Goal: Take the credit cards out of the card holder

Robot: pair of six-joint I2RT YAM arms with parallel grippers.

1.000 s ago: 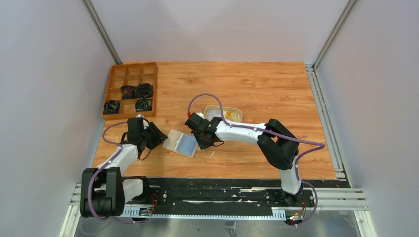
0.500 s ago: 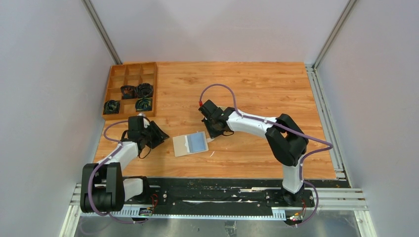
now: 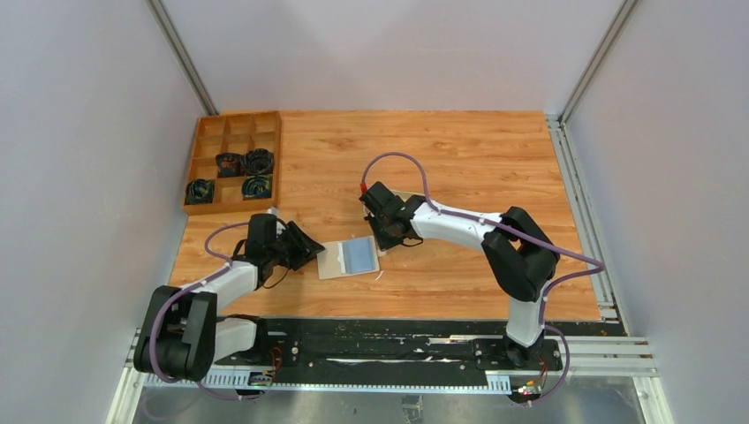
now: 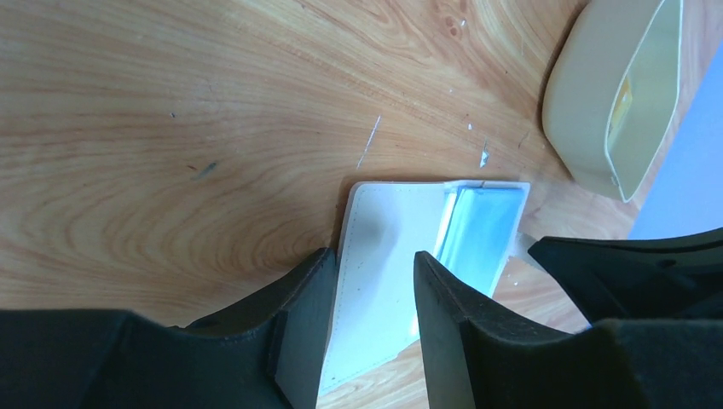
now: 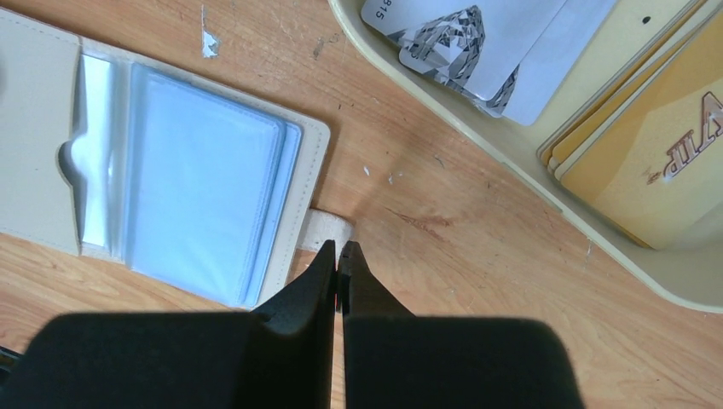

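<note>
The card holder [image 3: 349, 258] lies open and flat on the table, cream with pale blue pockets [image 5: 196, 179]. My left gripper [image 3: 307, 251] is open at its left edge; one finger is at the cream flap's [image 4: 388, 230] edge and the other over the flap. My right gripper [image 5: 339, 249] is shut on the snap tab [image 5: 328, 227] at the holder's right edge. The credit cards lie in the oval cream tray [image 5: 426, 98]: whitish ones [image 5: 486, 34] and yellow-orange ones [image 5: 656, 145]. The pockets look flat; I cannot tell whether a card is inside.
A wooden divided box [image 3: 234, 159] holding dark coiled items stands at the back left. The cream tray also shows in the left wrist view [image 4: 588, 94], behind the holder. In the top view my right arm [image 3: 459, 228] covers most of the tray.
My right gripper kept hold of the card holder and moved up-right toward the tray. The holder turned and shifted slightly right. My left gripper moved right up to the holder's left edge.
</note>
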